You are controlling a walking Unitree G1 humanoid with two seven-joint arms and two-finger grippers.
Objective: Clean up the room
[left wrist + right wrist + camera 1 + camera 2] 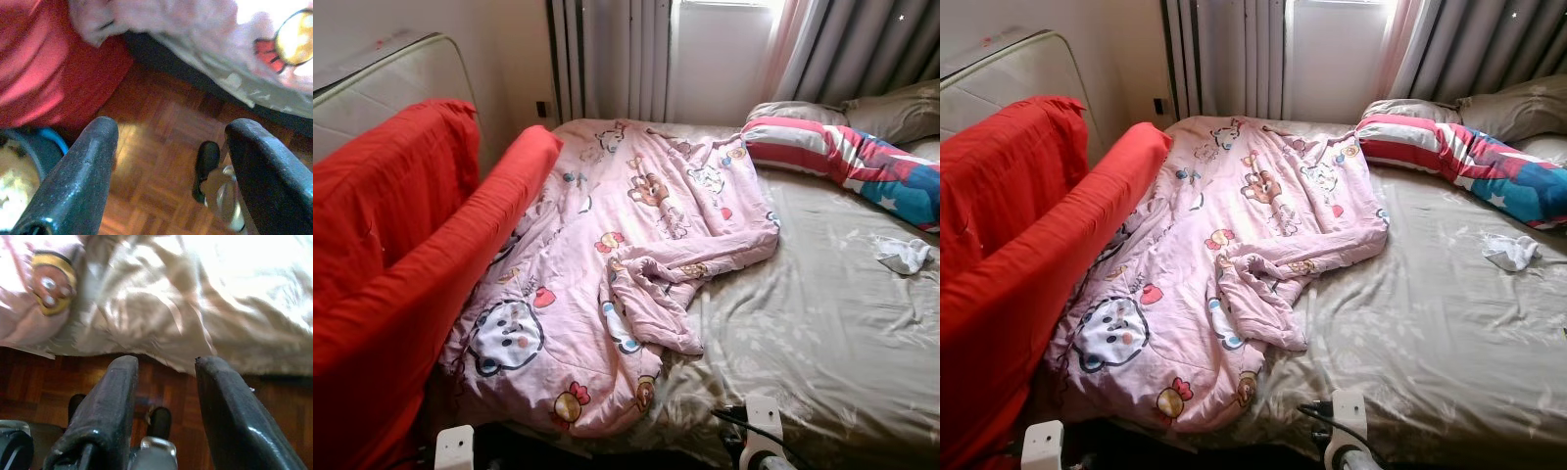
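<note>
A crumpled pink cartoon quilt (607, 264) lies across the left half of the bed, and its lower corner hangs over the front edge. A small white cloth (904, 255) sits on the beige sheet (822, 323) at the right. Both arms hang low at the bed's front edge. My left gripper (173, 129) is open over the parquet floor, with nothing between its fingers; the quilt's hanging edge (205, 29) is ahead of it. My right gripper (166, 364) is open too and empty, pointing at the sheet's overhanging edge (195, 323).
A red cover (401, 255) drapes over furniture close on the left, touching the quilt. A mattress (391, 83) leans on the wall behind it. A striped red, white and blue pillow (842, 157) and grey pillows (891, 113) lie at the head, under curtains (607, 59).
</note>
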